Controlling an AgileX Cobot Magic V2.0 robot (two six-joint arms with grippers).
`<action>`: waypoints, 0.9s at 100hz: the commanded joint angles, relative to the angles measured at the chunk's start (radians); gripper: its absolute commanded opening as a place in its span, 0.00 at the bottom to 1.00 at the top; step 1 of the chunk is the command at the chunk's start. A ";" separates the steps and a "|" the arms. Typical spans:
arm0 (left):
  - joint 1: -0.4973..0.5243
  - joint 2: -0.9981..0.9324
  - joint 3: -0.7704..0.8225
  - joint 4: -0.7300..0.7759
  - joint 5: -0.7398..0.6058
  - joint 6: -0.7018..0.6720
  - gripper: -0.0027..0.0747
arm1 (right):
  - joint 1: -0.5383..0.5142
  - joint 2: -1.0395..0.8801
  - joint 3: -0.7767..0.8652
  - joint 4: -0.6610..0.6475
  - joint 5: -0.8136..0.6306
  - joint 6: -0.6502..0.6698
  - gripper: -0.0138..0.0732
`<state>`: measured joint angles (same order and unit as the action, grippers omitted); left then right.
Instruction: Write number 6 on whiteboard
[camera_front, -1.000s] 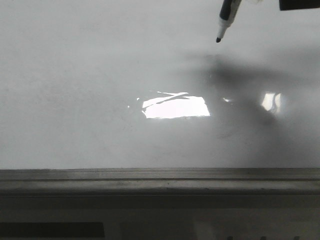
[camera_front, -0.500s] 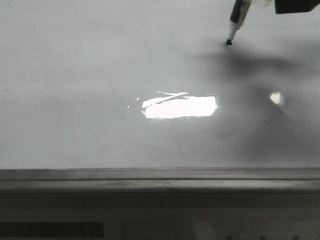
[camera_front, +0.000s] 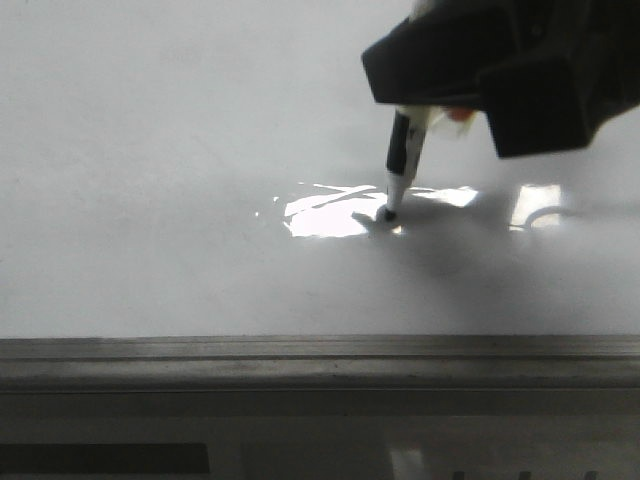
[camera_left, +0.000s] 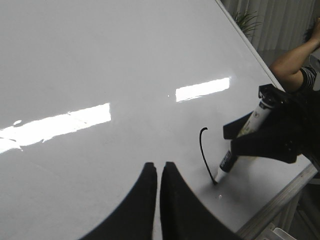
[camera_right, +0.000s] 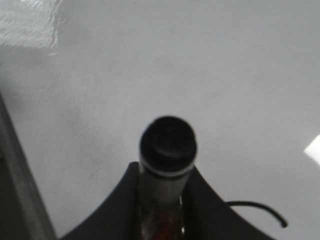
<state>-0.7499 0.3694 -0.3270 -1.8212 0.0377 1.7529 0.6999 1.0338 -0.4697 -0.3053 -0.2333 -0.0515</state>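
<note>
The whiteboard (camera_front: 150, 150) is glossy white, with a bright light reflection (camera_front: 325, 215). My right gripper (camera_front: 425, 108) is shut on a black-and-white marker (camera_front: 403, 155). The marker's tip touches the board at the edge of the reflection. In the left wrist view, a thin black curved stroke (camera_left: 201, 152) with a hooked top runs to the marker (camera_left: 229, 161) tip. It is one stroke, not a whole number 6. The stroke (camera_right: 255, 207) also shows beside the marker (camera_right: 167, 150) in the right wrist view. My left gripper (camera_left: 158, 169) is shut and empty above the board, beside the stroke.
A grey metal rim (camera_front: 300, 360) runs along the board's near edge and also shows in the left wrist view (camera_left: 280, 205). A person's arm (camera_left: 295, 60) and a plant (camera_left: 247, 22) are beyond the board's edge.
My right gripper has come toward the near edge and leftward with the marker. The tip has moved from the far right of the board to the light reflection.
</note>
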 joint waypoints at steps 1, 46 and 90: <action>-0.007 0.006 -0.027 -0.050 0.032 -0.006 0.01 | 0.018 0.002 -0.016 0.033 0.176 -0.008 0.09; -0.007 0.006 -0.027 -0.050 0.032 -0.006 0.01 | -0.111 -0.109 -0.019 0.015 0.153 -0.008 0.10; -0.007 0.006 -0.027 -0.050 0.041 -0.006 0.01 | -0.082 -0.014 -0.019 0.063 -0.048 -0.008 0.10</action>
<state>-0.7499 0.3694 -0.3270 -1.8212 0.0417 1.7529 0.6097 0.9947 -0.4739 -0.2427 -0.2601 -0.0322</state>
